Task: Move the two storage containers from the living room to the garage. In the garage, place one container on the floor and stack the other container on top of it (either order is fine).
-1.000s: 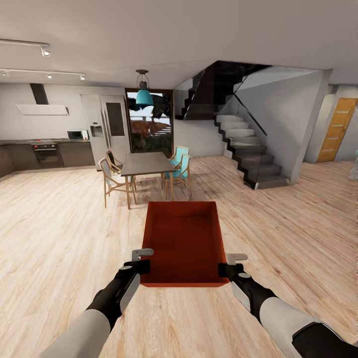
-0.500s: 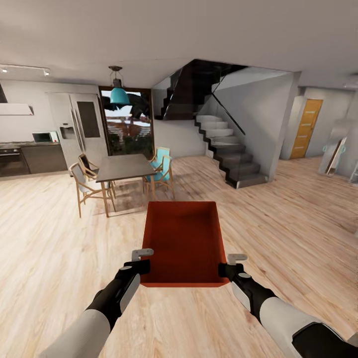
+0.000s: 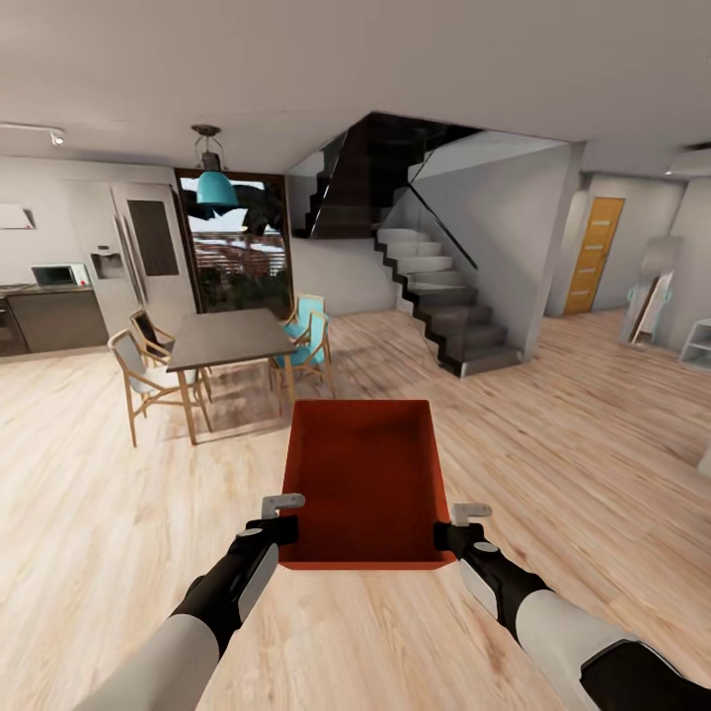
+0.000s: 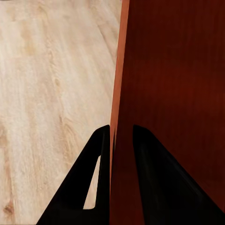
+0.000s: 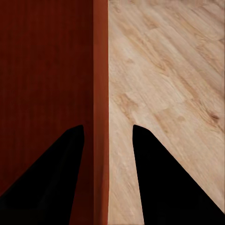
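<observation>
My left gripper point(image 3: 280, 515) is clamped on the left wall of the storage container point(image 3: 365, 479), one finger inside and one outside, as the left wrist view shows with the wall point(image 4: 115, 117) pinched between the two dark fingers. My right gripper point(image 3: 456, 523) sits on the opposite wall; in the right wrist view its fingers straddle that wall point(image 5: 100, 117) with a visible gap either side, so I judge the hold looser there. Between the two grippers the red-orange bin hangs level and empty, open side up, above the light plank floor point(image 3: 89, 513).

Relative to my grippers the bin has not shifted over the last second; the room has. The dining table point(image 3: 232, 341), the staircase point(image 3: 444, 306) and the orange door point(image 3: 592, 252) have all slid leftward, so my base is turning right while carrying. Beyond the bin this is an open plank-floored room, not grey concrete, so I judge the garage is not reached and the carry is mid-way; the second container waits for a later trip.
</observation>
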